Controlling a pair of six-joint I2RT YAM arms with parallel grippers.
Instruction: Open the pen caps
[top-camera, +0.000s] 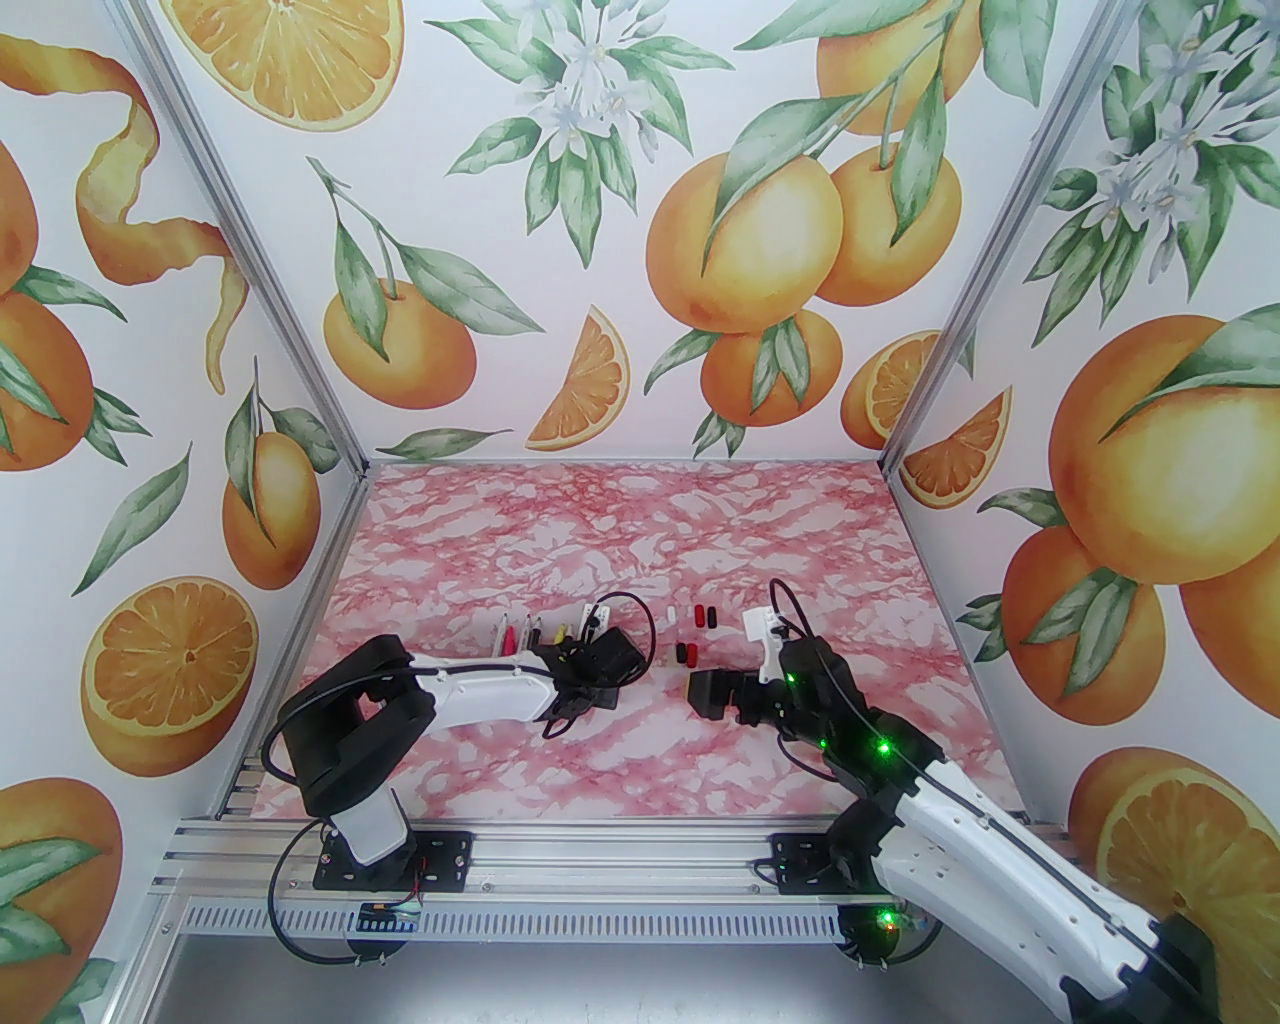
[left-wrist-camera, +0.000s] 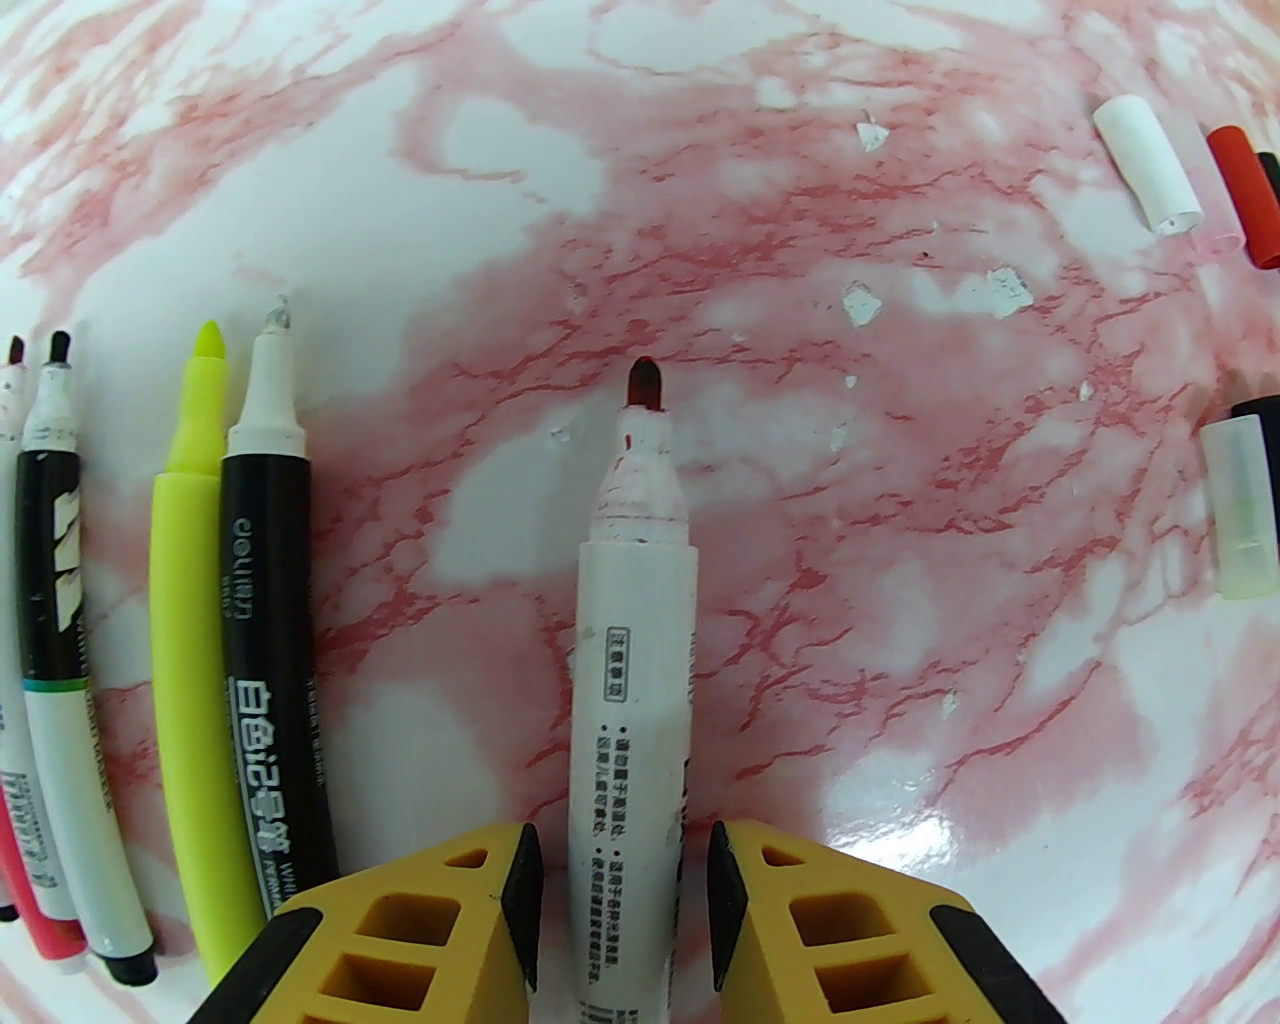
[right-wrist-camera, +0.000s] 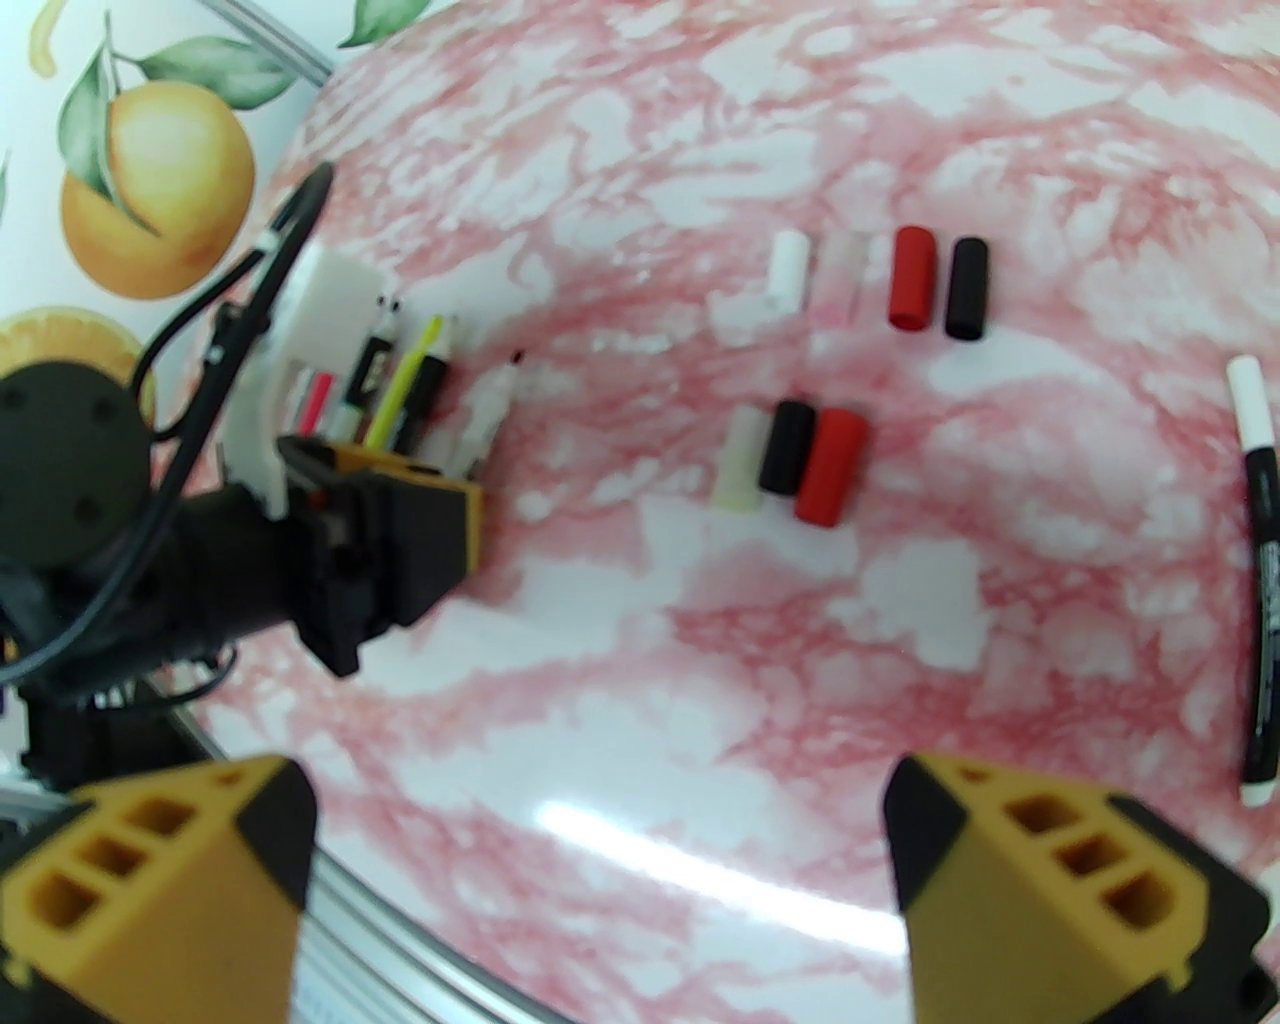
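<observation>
On my feed the left arm (top-camera: 480, 690) and the right arm (top-camera: 1000, 850) both wear white shells over black joints. Each stands on a black plate (top-camera: 445, 860) screwed to the aluminium rail (top-camera: 600, 870). Up from the rail, green lights (top-camera: 880, 748) dot the right arm. Thin black cables (right-wrist-camera: 300, 205) run along the wrists. The right gripper (right-wrist-camera: 600, 815) has yellow fingers (right-wrist-camera: 1080, 880) with square holes and black pads.
</observation>
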